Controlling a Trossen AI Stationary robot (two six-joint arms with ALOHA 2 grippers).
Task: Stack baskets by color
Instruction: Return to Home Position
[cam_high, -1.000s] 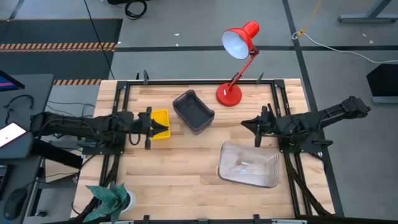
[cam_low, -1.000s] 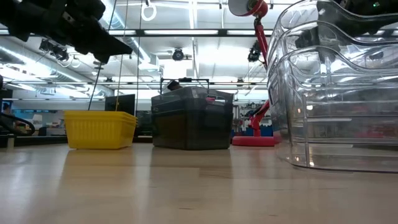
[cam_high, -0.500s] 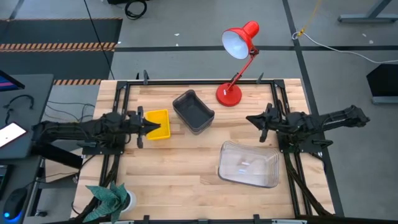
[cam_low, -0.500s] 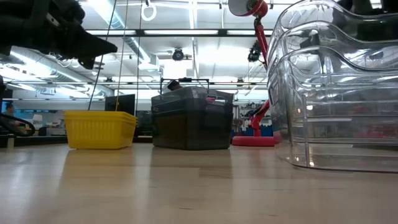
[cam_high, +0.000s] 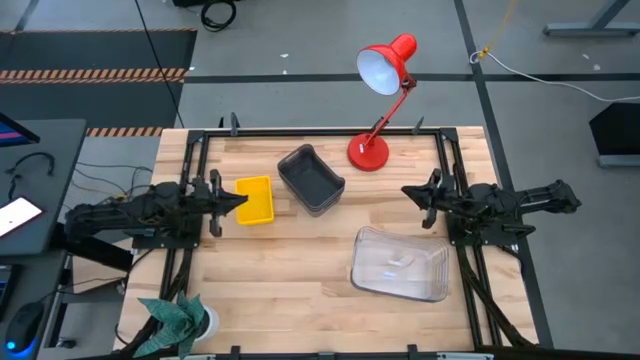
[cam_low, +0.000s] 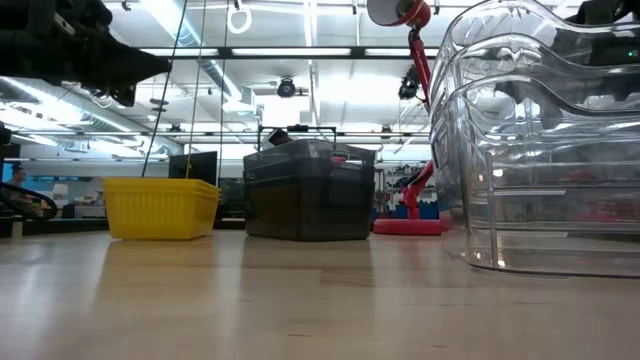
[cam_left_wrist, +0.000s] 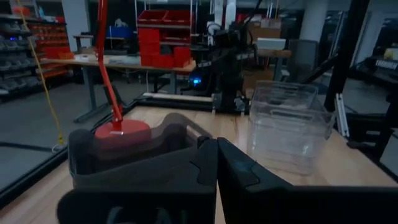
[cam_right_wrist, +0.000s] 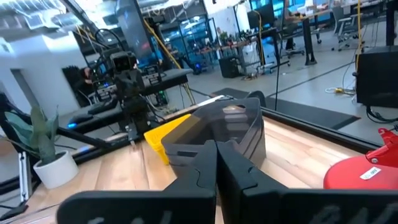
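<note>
A yellow basket (cam_high: 254, 200) rests on its bottom at the table's left. A dark grey basket (cam_high: 311, 180) stands just right of it. Nested clear baskets (cam_high: 400, 264) sit at the right front and fill the right of the low view (cam_low: 540, 150). My left gripper (cam_high: 238, 198) is shut and points level, hovering over the yellow basket's left edge, well above it (cam_low: 135, 68). My right gripper (cam_high: 407, 191) is shut and level near the right edge, beyond the clear baskets. Both wrist views show shut fingers (cam_left_wrist: 216, 163) (cam_right_wrist: 216, 163) with nothing between them.
A red desk lamp stands at the table's far edge, with its base (cam_high: 368, 152) right of the grey basket and its head (cam_high: 385, 62) beyond the table. A potted plant (cam_high: 180, 320) sits at the front left corner. Bare wood (cam_high: 280, 280) lies at the front centre.
Both arms have drawn back. My left gripper has gone toward the table's left edge, off the yellow basket's middle. My right gripper has gone toward the right edge. The baskets have not moved.
</note>
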